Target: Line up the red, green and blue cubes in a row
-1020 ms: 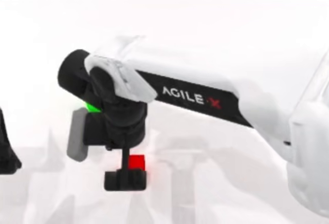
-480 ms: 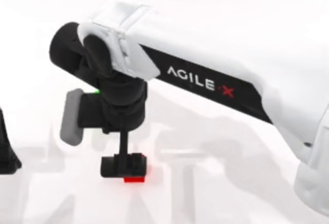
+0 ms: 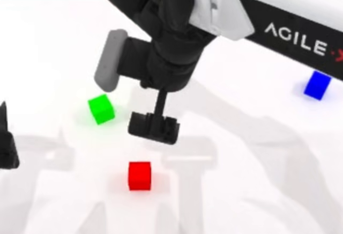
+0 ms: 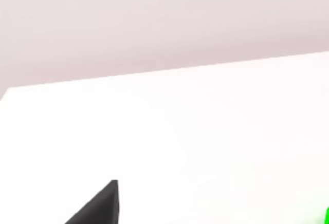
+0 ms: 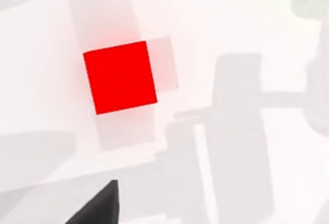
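Top view: slanting down over white table [image 3: 48, 41]. Right wrist view: downward, close above small matte red cube [image 5: 120, 77], shared with overhead [image 3: 139, 175]. Left wrist view: low, near-level across tabletop.

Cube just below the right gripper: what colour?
Red cube, best seen in the right wrist view.

The white tabletop [image 3: 257, 191] carries three cubes, well apart from one another: the red cube [image 3: 139, 175] near the front middle, the green cube [image 3: 101, 109] behind it to the left, and the blue cube [image 3: 316, 85] far off to the right.
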`<state>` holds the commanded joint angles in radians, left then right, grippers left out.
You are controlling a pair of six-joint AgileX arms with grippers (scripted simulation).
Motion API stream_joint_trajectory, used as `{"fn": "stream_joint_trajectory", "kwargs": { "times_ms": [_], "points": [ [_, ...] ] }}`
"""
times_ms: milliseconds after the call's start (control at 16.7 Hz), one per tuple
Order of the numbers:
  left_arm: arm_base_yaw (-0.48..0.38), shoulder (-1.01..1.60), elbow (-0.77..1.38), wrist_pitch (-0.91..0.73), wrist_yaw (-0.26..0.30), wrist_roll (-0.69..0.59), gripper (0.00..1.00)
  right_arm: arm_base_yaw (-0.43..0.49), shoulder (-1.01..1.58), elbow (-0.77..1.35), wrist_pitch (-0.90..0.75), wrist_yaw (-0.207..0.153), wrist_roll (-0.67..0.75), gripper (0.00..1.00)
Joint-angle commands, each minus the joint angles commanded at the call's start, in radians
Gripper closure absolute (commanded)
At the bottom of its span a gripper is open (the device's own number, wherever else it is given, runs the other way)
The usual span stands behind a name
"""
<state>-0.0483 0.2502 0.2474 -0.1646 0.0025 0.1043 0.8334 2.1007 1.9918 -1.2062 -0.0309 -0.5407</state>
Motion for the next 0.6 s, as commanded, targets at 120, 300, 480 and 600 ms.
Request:
{"fn": "stream_joint_trajectory", "kwargs": {
  "times_ms": [120, 300, 480, 600],
  "points": [
    [-0.025, 0.162, 0.144, -0.094, 0.0, 0.059, 0.0, -0.074, -0.173, -0.147, 0.105, -0.01, 0.044, 0.0],
    [-0.066, 0.457, 0.38, -0.253, -0.001, 0.156, 0.0, -0.208, -0.493, -0.42, 0.287, -0.025, 0.127, 0.0],
    [-0.111, 0.791, 0.625, -0.425, -0.003, 0.261, 0.0, -0.351, -0.854, -0.737, 0.479, -0.033, 0.22, 0.0],
    [-0.142, 1.022, 0.791, -0.544, -0.003, 0.332, 0.0, -0.442, -1.089, -0.961, 0.604, -0.034, 0.281, 0.0]
  ]
}}
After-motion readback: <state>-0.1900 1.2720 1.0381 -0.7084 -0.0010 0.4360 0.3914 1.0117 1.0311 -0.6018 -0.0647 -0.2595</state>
